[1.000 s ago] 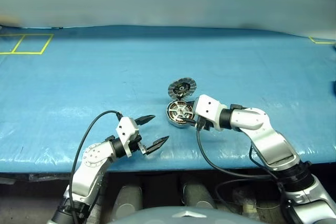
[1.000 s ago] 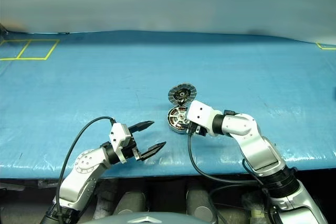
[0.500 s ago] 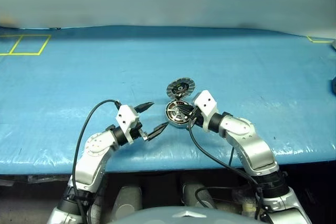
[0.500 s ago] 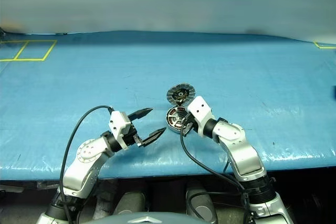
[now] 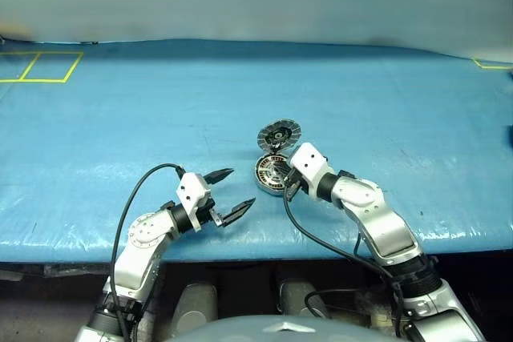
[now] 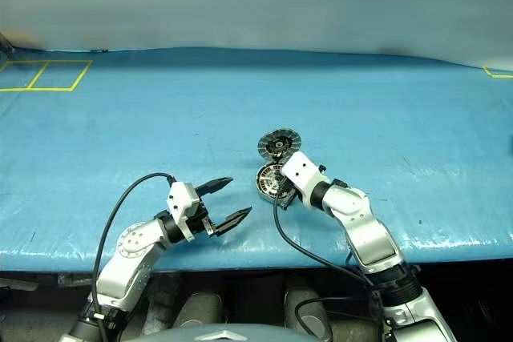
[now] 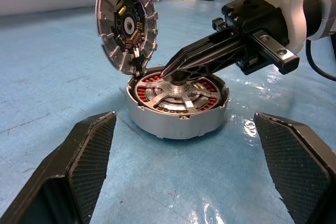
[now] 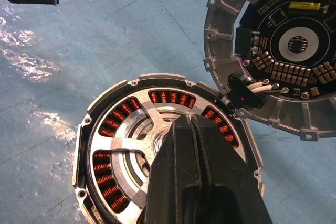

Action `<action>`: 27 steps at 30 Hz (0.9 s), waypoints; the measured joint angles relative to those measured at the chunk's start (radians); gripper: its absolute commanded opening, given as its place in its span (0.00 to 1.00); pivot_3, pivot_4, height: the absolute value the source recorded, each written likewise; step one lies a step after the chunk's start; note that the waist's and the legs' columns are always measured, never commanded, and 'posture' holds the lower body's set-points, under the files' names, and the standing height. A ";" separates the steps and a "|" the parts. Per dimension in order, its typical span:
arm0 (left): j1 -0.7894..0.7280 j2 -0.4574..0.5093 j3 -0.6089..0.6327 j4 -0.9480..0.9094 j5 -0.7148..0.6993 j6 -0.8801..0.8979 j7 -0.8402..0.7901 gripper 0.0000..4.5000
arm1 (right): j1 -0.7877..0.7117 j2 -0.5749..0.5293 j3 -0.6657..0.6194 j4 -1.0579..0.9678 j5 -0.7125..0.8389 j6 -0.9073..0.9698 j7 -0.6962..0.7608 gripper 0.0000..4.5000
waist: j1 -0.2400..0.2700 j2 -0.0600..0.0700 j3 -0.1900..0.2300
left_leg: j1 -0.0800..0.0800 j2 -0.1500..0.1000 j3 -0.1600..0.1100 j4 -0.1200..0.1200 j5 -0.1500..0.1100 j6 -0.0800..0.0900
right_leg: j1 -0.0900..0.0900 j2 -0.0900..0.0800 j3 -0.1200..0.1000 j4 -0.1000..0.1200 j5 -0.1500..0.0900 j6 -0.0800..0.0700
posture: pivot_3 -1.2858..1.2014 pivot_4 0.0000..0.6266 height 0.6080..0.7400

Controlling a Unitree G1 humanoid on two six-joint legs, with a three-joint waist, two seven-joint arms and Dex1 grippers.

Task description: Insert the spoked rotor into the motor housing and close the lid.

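Our right gripper [image 7: 173, 72] has its two fingers pressed together, tips down on the hub of the rotor [image 7: 176, 92]; we see nothing pinched between them. In the right wrist view those fingers cover the hub and much of the near spokes, so whether the tips actually touch the hub we cannot tell from there.

The rotor lies flat inside the housing [image 7: 176, 116], copper windings showing between its spokes. The housing sits on the blue table [image 5: 160, 110], near the front edge. The lid [image 7: 127, 22] stands open, upright on its hinge at the far side of the housing, dark patterned face toward us; its outer face is hidden.

Our left gripper [image 5: 226, 196] is spread wide and empty, hovering near the housing on its left, apart from it. In the left wrist view its fingers [image 7: 86, 163] are cut off at the frame edges.
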 measured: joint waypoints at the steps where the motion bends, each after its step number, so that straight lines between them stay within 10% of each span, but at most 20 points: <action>1: -0.004 0.000 0.002 0.000 -0.005 0.004 0.000 1.00 | 0.002 0.001 0.000 0.000 -0.002 -0.004 -0.001 0.01 | 0.000 -0.001 -0.001 | 0.000 0.000 0.000 0.000 0.000 0.000 | 0.000 0.000 0.000 0.000 0.000 0.000 | 0.52 0.24 1.00; 9: -0.070 -0.009 0.033 0.000 -0.059 0.096 0.023 1.00 | 0.103 0.117 -0.180 -0.121 0.269 0.081 0.014 0.01 | 0.001 0.000 0.001 | -0.003 0.000 -0.001 0.000 0.000 0.000 | -0.002 0.000 0.000 0.000 0.000 0.000 | 0.52 0.24 1.00; 17: -0.231 -0.035 0.129 0.041 -0.177 0.223 0.025 1.00 | 0.304 -0.030 -0.234 -0.361 0.413 0.211 0.043 0.01 | 0.003 0.000 0.001 | -0.003 -0.001 -0.002 0.000 0.000 0.000 | -0.001 0.000 -0.002 0.000 0.000 0.000 | 0.52 0.24 1.00; 27: -0.740 -0.099 0.216 0.609 -0.129 0.170 0.071 0.34 | 0.450 -0.019 -0.167 -0.393 0.349 0.208 -0.075 0.00 | -0.002 -0.002 0.001 | -0.004 -0.001 -0.002 0.004 0.000 0.000 | 0.000 0.001 -0.001 -0.001 0.001 0.002 | 0.52 0.24 1.00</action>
